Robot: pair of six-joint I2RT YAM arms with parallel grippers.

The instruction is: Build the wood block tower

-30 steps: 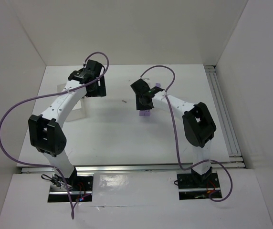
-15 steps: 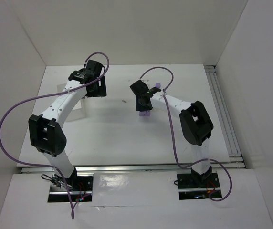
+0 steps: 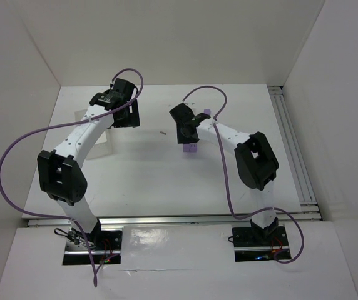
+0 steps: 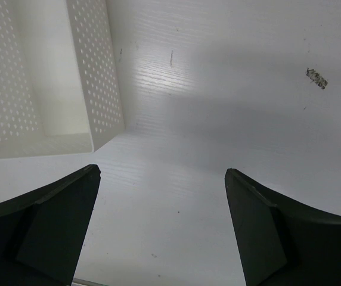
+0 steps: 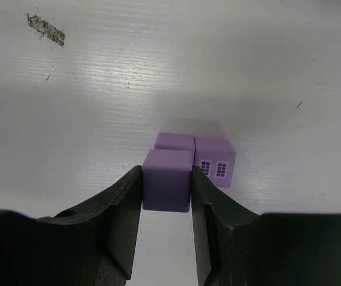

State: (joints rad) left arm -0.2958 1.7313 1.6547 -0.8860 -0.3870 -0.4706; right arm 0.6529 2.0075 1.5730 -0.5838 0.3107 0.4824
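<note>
- Right gripper [image 5: 166,174] pinches one light-purple block [image 5: 167,190].
- Two sister blocks [image 5: 214,159] sit touching on the desk [image 5: 290,71] just behind it.
- Risk: releasing off-centre could nudge them apart or topple it.
- Left gripper [image 4: 161,179] hangs spread near the white tray [image 4: 102,89].

Looks like a robotics lab cell, probably a test bench: plain white walls [image 3: 166,37] box in a white table [image 3: 148,181]. Aluminium rail [image 3: 166,220] runs across the lower frame, left arm [image 3: 72,147] and right arm [image 3: 254,162] bolted below it, purple cable [image 3: 209,87] looping overhead.
</note>
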